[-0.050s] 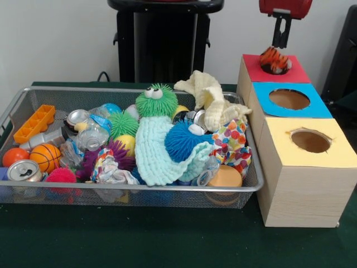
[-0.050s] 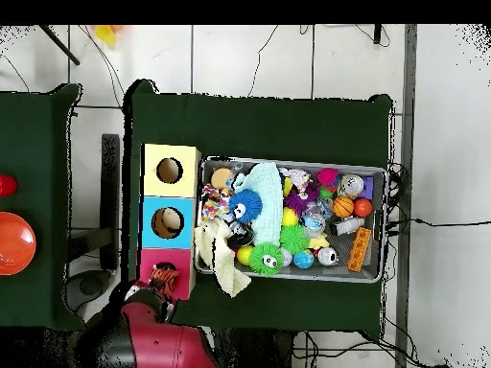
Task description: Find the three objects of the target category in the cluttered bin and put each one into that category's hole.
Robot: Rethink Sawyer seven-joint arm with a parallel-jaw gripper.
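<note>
An orange, black-striped plush toy (image 1: 274,60) sits partly down in the hole of the red-topped box (image 1: 295,72), its top still sticking out. My gripper (image 1: 280,43) hangs straight above it, its tips right at the toy's upper edge; whether they touch it is unclear. In the overhead view the same toy (image 2: 165,278) shows on the red box (image 2: 151,261), with the red arm (image 2: 153,335) covering the gripper. The wire bin (image 1: 139,192) beside the boxes is packed with spiky balls, cloths, cans and small toys.
The blue-topped box (image 1: 318,106) and yellow-topped box (image 1: 340,156) stand in a row with the red one, their holes empty. A cream cloth (image 1: 215,100) drapes over the bin's rim near the boxes. A green spiky toy with eyes (image 1: 157,100) rises high.
</note>
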